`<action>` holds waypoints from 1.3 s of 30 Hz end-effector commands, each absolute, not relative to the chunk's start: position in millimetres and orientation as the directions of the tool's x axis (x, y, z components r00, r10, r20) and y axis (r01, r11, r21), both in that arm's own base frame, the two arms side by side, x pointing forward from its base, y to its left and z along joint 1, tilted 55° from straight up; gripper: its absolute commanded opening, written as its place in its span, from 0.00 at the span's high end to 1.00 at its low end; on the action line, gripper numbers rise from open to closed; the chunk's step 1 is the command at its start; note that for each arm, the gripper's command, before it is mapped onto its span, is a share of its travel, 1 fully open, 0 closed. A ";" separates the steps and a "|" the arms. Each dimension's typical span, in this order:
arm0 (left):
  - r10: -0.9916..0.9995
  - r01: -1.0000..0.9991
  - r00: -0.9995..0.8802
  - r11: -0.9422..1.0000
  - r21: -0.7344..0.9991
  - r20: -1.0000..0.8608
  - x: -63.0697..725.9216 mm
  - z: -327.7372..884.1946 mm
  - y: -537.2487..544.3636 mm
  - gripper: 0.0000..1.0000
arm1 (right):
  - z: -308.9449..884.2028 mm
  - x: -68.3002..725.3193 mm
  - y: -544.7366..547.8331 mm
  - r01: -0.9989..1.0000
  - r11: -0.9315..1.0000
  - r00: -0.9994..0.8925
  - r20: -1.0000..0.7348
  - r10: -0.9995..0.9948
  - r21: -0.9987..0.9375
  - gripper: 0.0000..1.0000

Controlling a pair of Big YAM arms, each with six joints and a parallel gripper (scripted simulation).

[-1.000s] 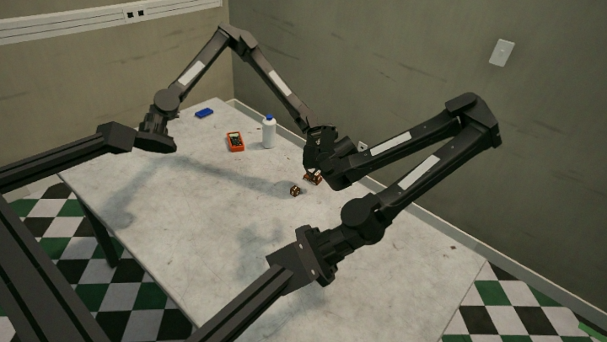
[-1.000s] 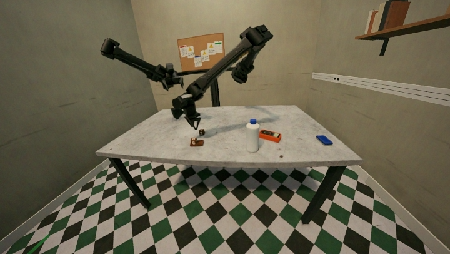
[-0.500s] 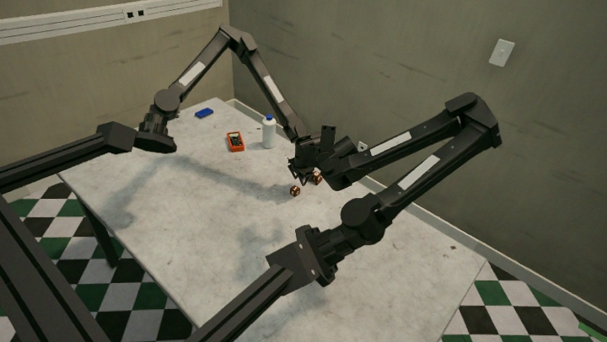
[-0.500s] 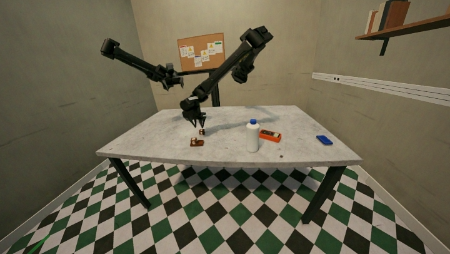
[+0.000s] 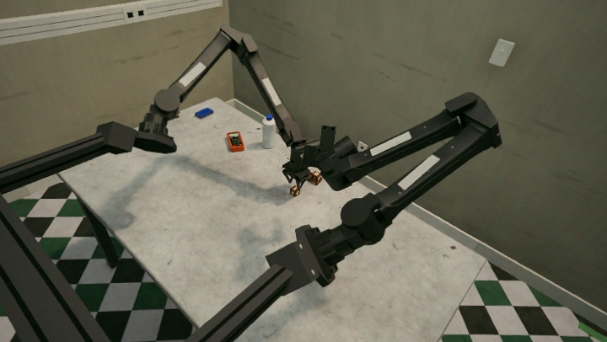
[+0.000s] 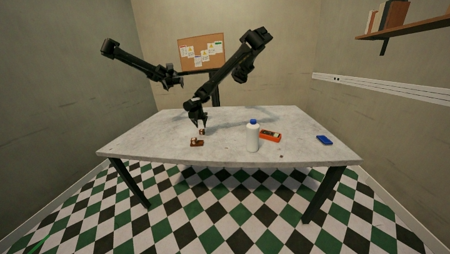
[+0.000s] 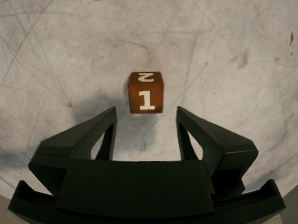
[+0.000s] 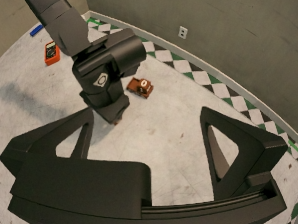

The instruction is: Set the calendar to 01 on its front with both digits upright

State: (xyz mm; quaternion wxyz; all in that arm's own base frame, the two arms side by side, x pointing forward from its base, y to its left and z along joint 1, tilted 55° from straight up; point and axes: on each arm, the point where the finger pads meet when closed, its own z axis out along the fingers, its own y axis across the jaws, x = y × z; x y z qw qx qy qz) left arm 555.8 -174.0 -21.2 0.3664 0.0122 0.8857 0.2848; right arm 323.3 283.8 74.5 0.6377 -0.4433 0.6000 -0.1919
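The loose brown cube [image 5: 294,190] [image 6: 201,131] [image 7: 146,94] lies on the table, with a white 1 towards the left wrist camera and a foreshortened 2 on the adjoining face. My left gripper [image 6: 200,125] [image 7: 146,112] is open just above it, fingertips to either side and short of the cube. The brown tray [image 6: 199,144] lies nearer the wall. The other cube [image 5: 314,177] [image 6: 194,141] [image 8: 145,86] sits at one end of it, a 0 showing in the right wrist view. My right gripper [image 8: 146,112] is wide open and empty, high above the table. The tray's front is hidden.
A white bottle [image 5: 268,132] [image 6: 252,137], an orange multimeter [image 5: 235,141] [image 6: 270,135] [image 8: 51,53] and a blue box [image 5: 204,112] [image 6: 324,139] stand or lie beyond the tray on the left arm's side. The two arms overlap above the cubes in the top view.
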 end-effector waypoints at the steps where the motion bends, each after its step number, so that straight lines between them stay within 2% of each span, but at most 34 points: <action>1: 0.202 -0.214 -0.728 0.841 0.497 -0.655 566.3 -25.9 -165.7 0.45 | 73.2 323.0 284.1 -0.288 0.534 0.206 -0.596 -0.777 -0.795 0.00; 25: 0.213 -0.203 -0.735 0.837 0.509 -0.644 583.6 -40.5 -152.0 0.45 | 73.2 323.0 284.1 -0.288 0.534 0.206 -0.596 -0.777 -0.795 0.00; 26: 0.213 -0.203 -0.735 0.837 0.509 -0.644 583.6 -40.5 -152.0 0.53 | 73.2 323.0 284.1 -0.288 0.534 0.206 -0.596 -0.777 -0.795 0.00; 28: 0.215 -0.201 -0.734 0.837 0.509 -0.644 583.3 -40.5 -153.2 0.53 | 73.2 323.0 284.1 -0.288 0.534 0.206 -0.596 -0.777 -0.795 0.00; 29: 0.214 -0.202 -0.734 0.838 0.507 -0.645 583.2 -40.5 -153.6 0.58 | 73.2 323.0 284.1 -0.288 0.534 0.206 -0.596 -0.777 -0.795 0.00; 33: 0.213 -0.203 -0.733 0.838 0.507 -0.646 583.2 -40.5 -153.6 0.58 | 73.2 323.0 284.1 -0.288 0.534 0.206 -0.596 -0.777 -0.795 0.00; 34: 0.217 -0.199 -0.722 0.844 0.498 -0.657 580.2 -32.5 -163.9 0.62 | 73.2 323.0 284.1 -0.288 0.534 0.206 -0.596 -0.777 -0.795 0.00; 39: 0.217 -0.199 -0.722 0.844 0.498 -0.657 580.2 -32.5 -163.9 0.66 | 73.2 323.0 284.1 -0.288 0.534 0.206 -0.596 -0.777 -0.795 0.00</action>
